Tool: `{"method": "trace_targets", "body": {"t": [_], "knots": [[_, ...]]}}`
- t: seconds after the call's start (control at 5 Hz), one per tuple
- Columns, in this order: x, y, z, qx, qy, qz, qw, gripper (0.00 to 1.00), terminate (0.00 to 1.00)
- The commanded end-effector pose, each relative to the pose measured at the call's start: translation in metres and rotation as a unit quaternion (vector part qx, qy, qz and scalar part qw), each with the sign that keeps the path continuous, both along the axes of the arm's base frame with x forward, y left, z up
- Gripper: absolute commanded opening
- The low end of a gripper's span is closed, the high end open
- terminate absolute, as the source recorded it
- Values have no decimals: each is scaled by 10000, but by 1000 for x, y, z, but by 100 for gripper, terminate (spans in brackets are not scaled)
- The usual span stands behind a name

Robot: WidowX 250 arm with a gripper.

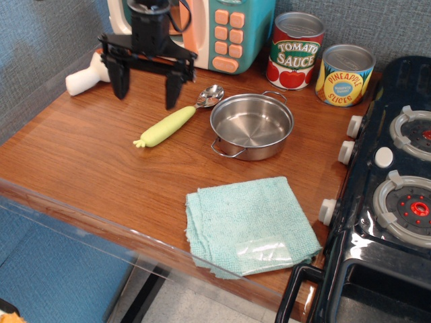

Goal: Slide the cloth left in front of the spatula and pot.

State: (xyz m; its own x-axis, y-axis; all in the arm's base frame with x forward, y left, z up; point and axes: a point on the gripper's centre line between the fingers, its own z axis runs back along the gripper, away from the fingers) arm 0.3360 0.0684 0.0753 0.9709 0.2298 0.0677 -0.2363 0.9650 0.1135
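The light teal-green cloth (pixel 250 225) lies folded at the front right of the wooden counter, in front of the pot. The shiny steel pot (pixel 252 125) stands empty behind it. The spatula (pixel 176 118), with a yellow-green handle and metal head, lies left of the pot. My black gripper (pixel 147 86) is open and empty, its fingers pointing down, above the counter just behind and left of the spatula, far from the cloth.
A toy mushroom (pixel 84 77) lies at the back left, partly hidden by the gripper. A teal toy microwave (pixel 222 30) and two tin cans (pixel 295 50) stand at the back. A black toy stove (pixel 397 195) is on the right. The counter's front edge (pixel 101 222) runs diagonally.
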Motion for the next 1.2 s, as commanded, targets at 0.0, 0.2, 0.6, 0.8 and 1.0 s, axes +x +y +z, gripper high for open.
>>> {"method": "trace_targets", "body": {"t": [0.0,0.2,0.6,0.8,1.0], "knots": [[-47,-51,3,-366,-191,-703,9967,100,0],[-61,-77,-12,-298,-267,-964,9945,100,0],[-64,-128,-51,31,-335,-1323,9906,100,0],[-64,-145,-57,59,-258,-1452,9890,100,0],[-62,-141,-60,136,-280,-1352,9903,100,0]]}}
